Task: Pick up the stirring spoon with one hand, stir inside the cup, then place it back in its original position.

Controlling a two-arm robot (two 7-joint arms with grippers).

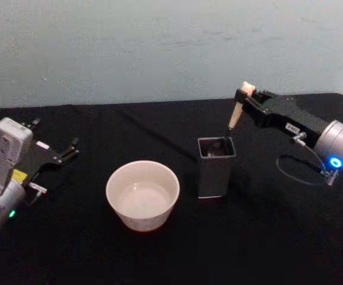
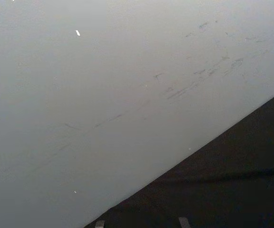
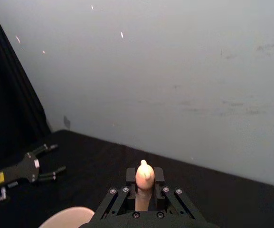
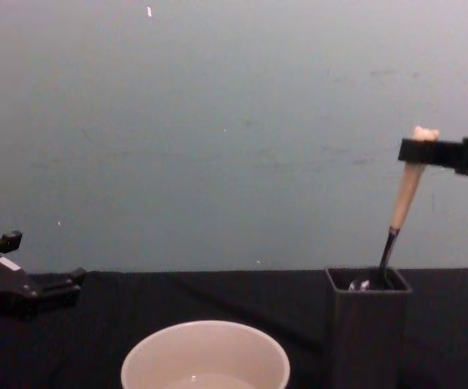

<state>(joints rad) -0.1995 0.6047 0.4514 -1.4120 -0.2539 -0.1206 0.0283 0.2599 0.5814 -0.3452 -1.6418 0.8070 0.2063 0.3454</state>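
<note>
Chest view: my right hand (image 4: 420, 151) pinches the stirring spoon (image 4: 402, 198) by its handle top, so I'd move it straight vertically, bowl inside the dark square holder (image 4: 367, 332); left hand (image 1: 55, 138) parked, spread.

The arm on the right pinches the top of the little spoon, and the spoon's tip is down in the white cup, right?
No: the right gripper pinches the stirring spoon near its top, but the spoon's tip is down in the dark square holder, not the white cup beside it; the chest view shows this. The left gripper idles at left.
</note>
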